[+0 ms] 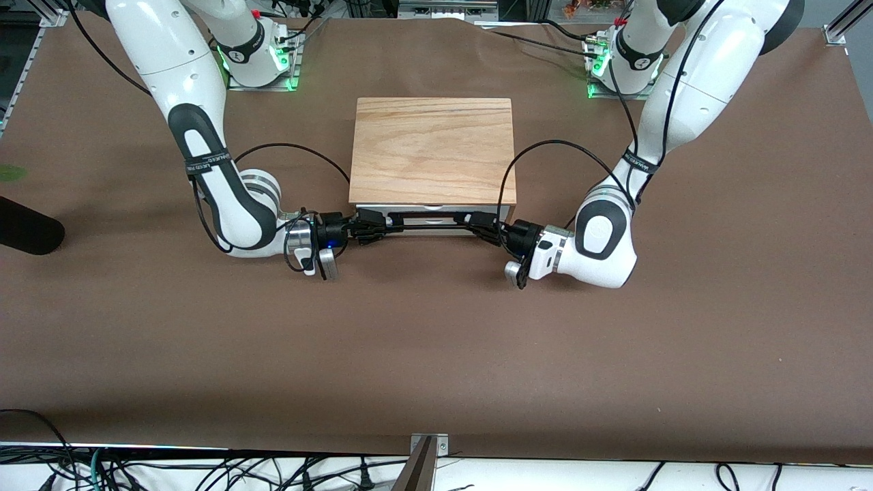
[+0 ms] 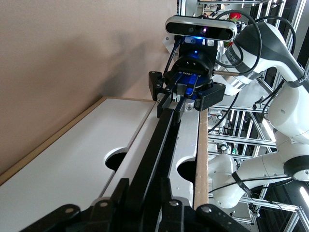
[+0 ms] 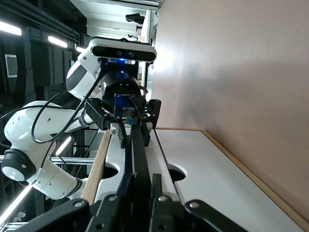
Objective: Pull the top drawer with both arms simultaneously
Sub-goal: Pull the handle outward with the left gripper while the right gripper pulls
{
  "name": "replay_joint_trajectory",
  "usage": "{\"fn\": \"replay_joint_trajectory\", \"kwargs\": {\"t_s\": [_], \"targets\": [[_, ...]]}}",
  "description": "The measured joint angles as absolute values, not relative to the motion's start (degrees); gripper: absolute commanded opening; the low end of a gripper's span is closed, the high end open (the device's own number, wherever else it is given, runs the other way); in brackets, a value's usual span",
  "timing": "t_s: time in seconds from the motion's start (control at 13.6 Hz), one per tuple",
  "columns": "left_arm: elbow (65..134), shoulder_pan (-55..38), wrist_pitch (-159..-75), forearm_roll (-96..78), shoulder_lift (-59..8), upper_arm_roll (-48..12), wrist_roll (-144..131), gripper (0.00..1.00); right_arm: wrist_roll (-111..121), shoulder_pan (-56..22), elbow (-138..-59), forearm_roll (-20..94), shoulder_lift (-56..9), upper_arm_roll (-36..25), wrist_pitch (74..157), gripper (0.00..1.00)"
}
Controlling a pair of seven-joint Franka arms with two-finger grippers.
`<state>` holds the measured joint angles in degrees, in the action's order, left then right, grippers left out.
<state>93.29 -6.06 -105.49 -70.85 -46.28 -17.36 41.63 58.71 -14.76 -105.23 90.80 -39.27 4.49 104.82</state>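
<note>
The top drawer (image 1: pixel 436 211) shows its white front just under the cabinet's wooden top slab (image 1: pixel 432 146); no tray inside shows. Its black wire handle (image 1: pixel 426 227) runs across the front. My left gripper (image 1: pixel 465 220) is shut on the handle's end toward the left arm. My right gripper (image 1: pixel 382 224) is shut on the other end. In the left wrist view my left gripper (image 2: pixel 142 182) clamps the handle bar (image 2: pixel 159 140) beside the drawer front (image 2: pixel 189 145). In the right wrist view my right gripper (image 3: pixel 141 178) clamps the bar (image 3: pixel 139 150) beside the front (image 3: pixel 115 157).
A lower white drawer front (image 2: pixel 63 179) sits below the top one. The cabinet stands mid-table on brown paper (image 1: pixel 436 354). The green-lit arm bases (image 1: pixel 262 65) stand along the table edge farthest from the front camera. A dark object (image 1: pixel 27 232) lies at the right arm's end.
</note>
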Motion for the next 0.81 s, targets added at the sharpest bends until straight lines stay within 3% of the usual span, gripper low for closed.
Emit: {"fn": "replay_joint_trajectory", "kwargs": {"t_s": [0.15, 0.81], "targets": [[93.29, -5.97, -105.48, -70.85, -46.42, -17.33, 41.99, 0.21, 58.75, -14.77, -105.23, 90.80, -39.27, 4.49, 104.85, 0.21], [92.43, -5.91, -105.47, -70.96, -46.97, -17.25, 43.00, 0.22, 58.76, -14.75, -105.16, 90.89, -39.30, 4.47, 105.05, 0.21]]}}
